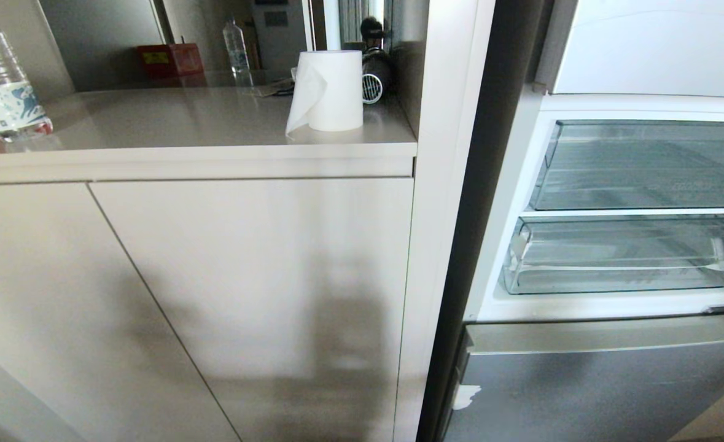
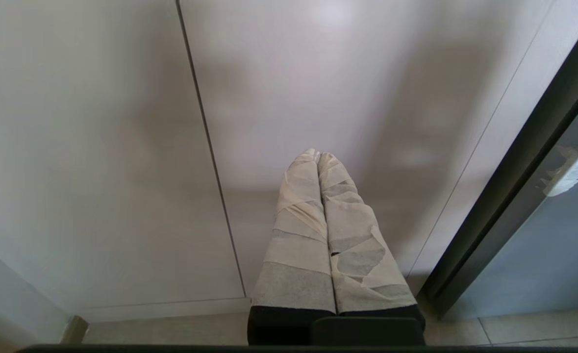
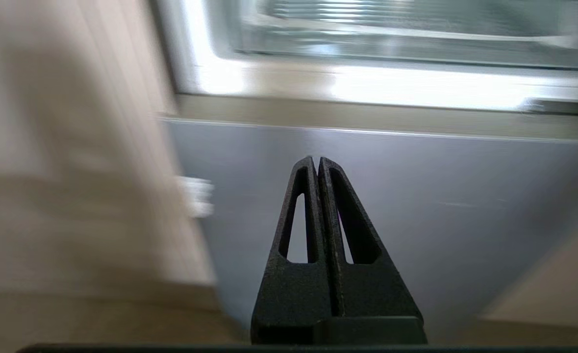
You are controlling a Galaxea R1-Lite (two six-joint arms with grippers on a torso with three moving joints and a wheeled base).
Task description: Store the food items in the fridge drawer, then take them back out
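Both end effectors are closed on nothing: the left end effector, its fingers wrapped in pale tape, hangs low before the cabinet doors, and the right end effector, bare black, points at the grey lower door of the fridge, below the open compartment; neither arm shows in the head view. Judged from this, the task stands at its very start, in the approach, with nothing picked up and no drawer pulled out. Largest first, by count: one fridge at the right, its upper compartment open; one run of pale cabinets at the left, with two door fronts in view, carrying one bench. Inside the fridge are two clear drawers, one above the other, both pushed in and apparently empty; the lower one, with white scraps at its front corners, I take to be the fridge drawer, the upper drawer being the other. On the bench stand one roll of paper towel near its right end, one water bottle at the near left, and one red box at the left edge beside it. Of the food items I count none; no red rounded thing appears in any view. The next move therefore calls for finding them, probably by turning or driving, or else for the right end effector to rise to the drawer's front lip and open before pulling.
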